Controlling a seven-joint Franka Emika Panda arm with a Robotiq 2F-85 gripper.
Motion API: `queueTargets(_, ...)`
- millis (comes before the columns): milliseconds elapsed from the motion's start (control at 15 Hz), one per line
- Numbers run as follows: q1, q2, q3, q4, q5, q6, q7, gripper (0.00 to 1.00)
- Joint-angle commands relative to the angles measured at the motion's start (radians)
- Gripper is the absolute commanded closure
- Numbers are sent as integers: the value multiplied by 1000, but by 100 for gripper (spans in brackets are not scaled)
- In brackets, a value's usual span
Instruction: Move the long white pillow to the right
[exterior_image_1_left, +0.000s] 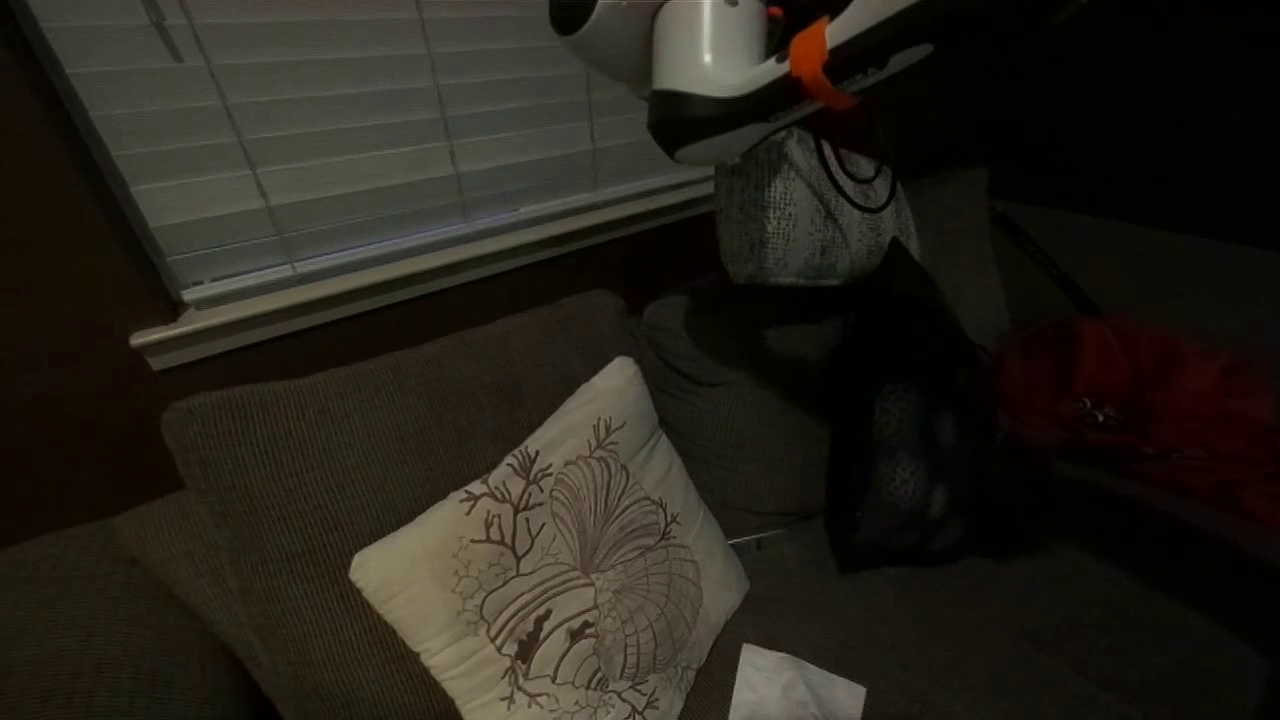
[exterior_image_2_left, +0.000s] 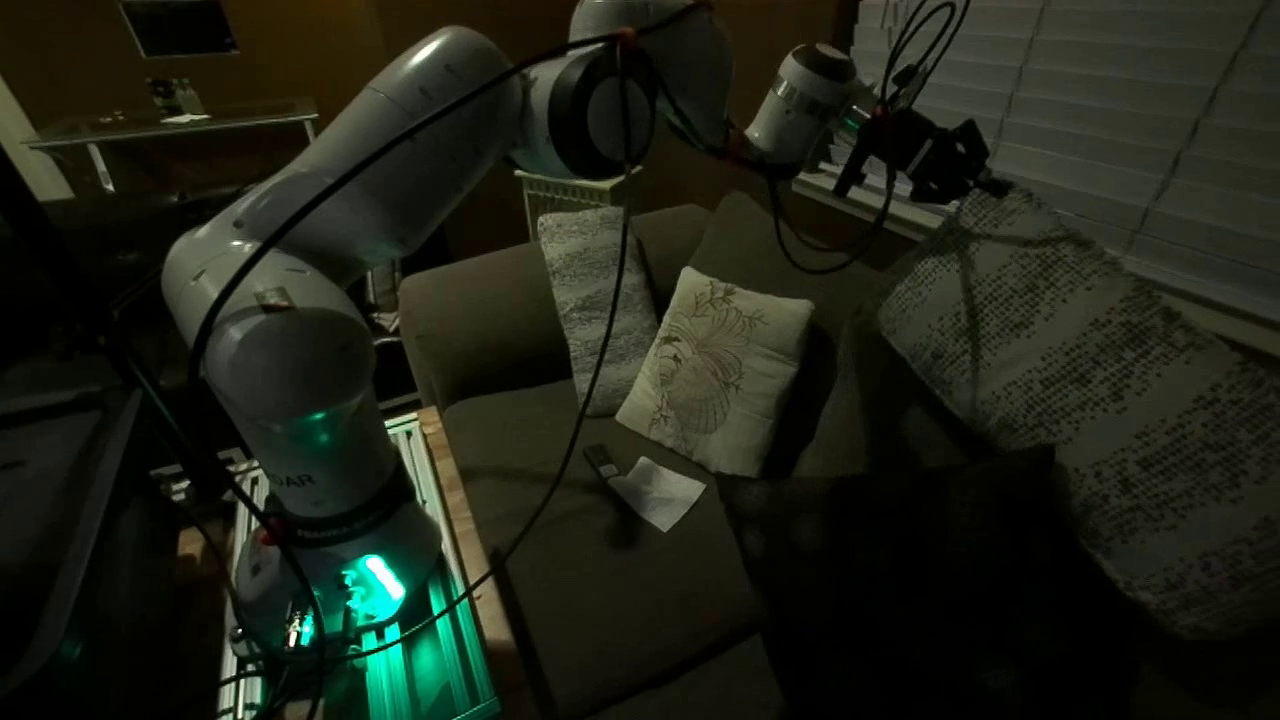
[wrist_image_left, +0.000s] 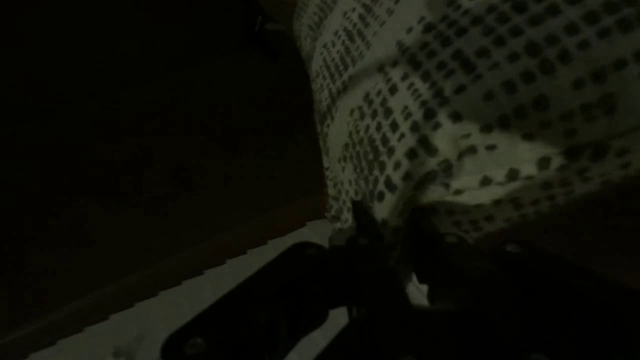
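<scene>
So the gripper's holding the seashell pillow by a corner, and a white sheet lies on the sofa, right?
Not the seashell pillow: the wrist view shows the gripper holding the long dark-flecked white pillow by a corner. The white sheet is on the sofa.

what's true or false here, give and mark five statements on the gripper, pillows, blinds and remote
1. The gripper pinches a corner of the long white pillow. True.
2. The shell-print pillow rests on the couch. True.
3. The long white pillow lies flat on the couch. False: its gripped corner is held up near the window blinds.
4. The remote lies beside the white paper. True.
5. The window blinds are raised. False: they hang lowered.
</scene>
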Motion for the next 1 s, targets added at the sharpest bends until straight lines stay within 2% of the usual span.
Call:
queueTargets(0,-4,108,-56,238,-69,-11,-2,95)
queueTargets(133,-12,170,-71,313,-63,-31,-23,95)
queueTargets(400,-9,236,-114,365,-43,-93,29,95)
queueTargets(533,-6,241,-126,365,-35,-92,27,95)
queueTargets(600,-8,205,-99,285,-8,-67,41,95)
queueTargets(667,-8,209,-98,288,-3,-67,41,80)
queueTargets(867,-8,210,-92,282,-3,-67,43,80)
queueTargets(933,-8,210,-92,282,-3,-67,43,55)
